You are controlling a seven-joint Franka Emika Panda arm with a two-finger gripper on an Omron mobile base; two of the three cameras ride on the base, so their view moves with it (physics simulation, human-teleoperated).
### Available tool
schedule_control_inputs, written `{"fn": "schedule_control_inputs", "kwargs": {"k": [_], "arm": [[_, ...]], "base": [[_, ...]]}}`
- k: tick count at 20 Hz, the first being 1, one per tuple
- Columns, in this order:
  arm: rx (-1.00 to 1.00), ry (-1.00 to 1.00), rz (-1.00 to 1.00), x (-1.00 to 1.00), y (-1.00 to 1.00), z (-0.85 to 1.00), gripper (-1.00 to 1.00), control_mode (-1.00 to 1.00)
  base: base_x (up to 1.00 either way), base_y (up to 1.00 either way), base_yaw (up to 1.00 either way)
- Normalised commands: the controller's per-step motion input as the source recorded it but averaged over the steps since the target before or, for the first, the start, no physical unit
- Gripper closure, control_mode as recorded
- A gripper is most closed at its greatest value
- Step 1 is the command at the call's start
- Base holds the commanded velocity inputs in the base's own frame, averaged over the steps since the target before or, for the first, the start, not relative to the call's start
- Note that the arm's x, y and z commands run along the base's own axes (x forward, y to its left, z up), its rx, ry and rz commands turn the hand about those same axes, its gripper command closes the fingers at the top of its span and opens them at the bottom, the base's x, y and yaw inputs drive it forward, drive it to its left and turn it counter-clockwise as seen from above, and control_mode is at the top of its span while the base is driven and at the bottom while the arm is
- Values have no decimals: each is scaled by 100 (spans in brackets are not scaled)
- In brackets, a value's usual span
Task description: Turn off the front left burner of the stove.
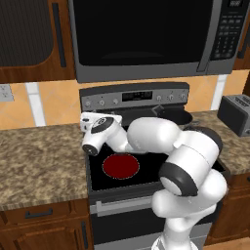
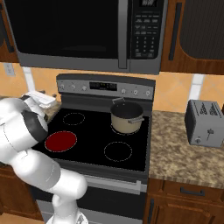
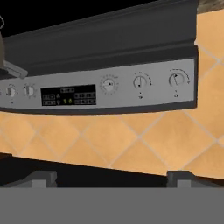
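Reaching toward the back panel – burner not yet off.
On the stove (image 2: 103, 144), the front left burner (image 1: 120, 165) glows deep red at about 7 o'clock on the cooktop, so the knob turn remains. The claw (image 3: 112, 178) faces the upside-down panel knobs (image 3: 140, 82), apart from them; its tips barely show, so I cannot tell its spread – nor which knob serves this burner.

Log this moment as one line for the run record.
burner: front left burner glowing red, still on | gripper: above stove left edge, touching no knob | pot: back right ring
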Motion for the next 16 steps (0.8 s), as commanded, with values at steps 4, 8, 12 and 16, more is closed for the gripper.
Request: {"fn": "schedule_control_inputs", "kwargs": {"k": [4,8,12,16], "arm": [[0,0,0,33,6,0,-100,-100],[0,0,1,28,8,0,-100,-100],[0,0,1,18,14,0,-100,-100],[0,0,4,27,5,0,-100,-100]], "base": [[0,0,0],[0,0,0],[0,0,0],[0,0,0]]}}
